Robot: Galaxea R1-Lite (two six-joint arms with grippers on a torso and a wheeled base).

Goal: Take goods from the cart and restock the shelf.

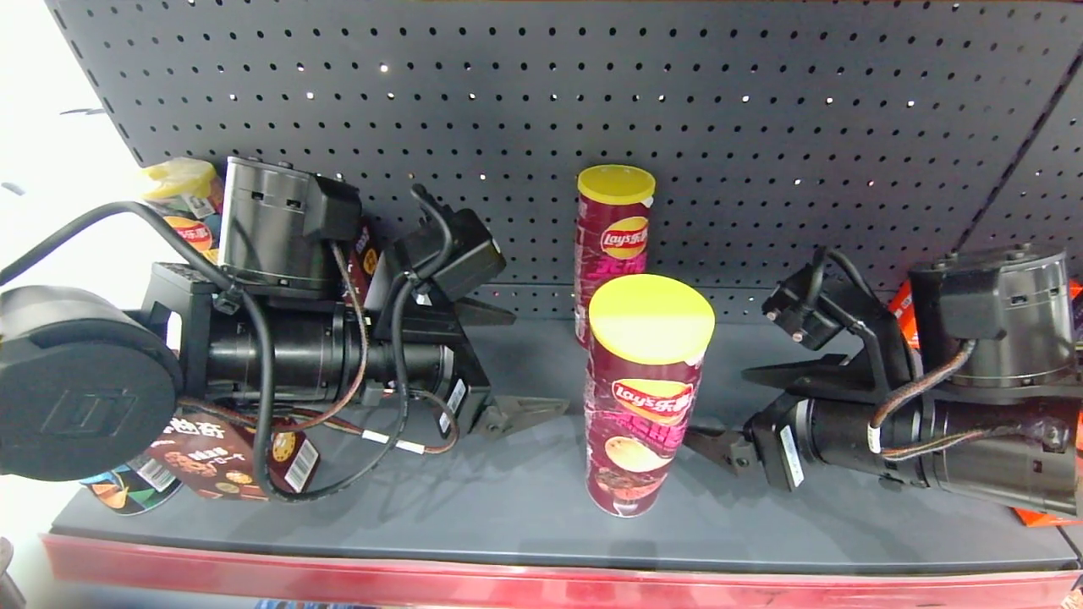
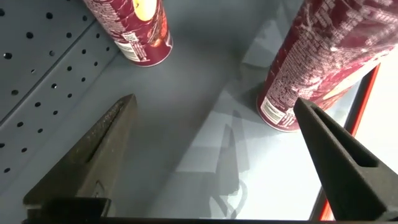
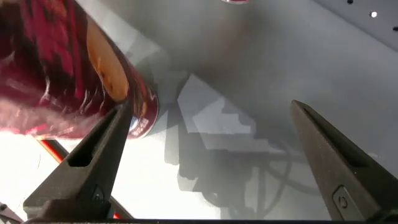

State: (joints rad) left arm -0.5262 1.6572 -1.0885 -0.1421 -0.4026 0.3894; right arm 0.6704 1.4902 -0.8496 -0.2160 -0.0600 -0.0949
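The front chip can stands upright on the grey shelf between the left gripper and the right gripper, both spread wide and holding nothing (a second can stands behind it, by the pegboard).

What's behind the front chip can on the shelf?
A second chip can, upright, yellow lid, by the pegboard. Head view: front can covers its base.

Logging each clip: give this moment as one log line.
left gripper open, empty | right gripper open, empty | front can upright on shelf, between grippers | rear can upright behind it
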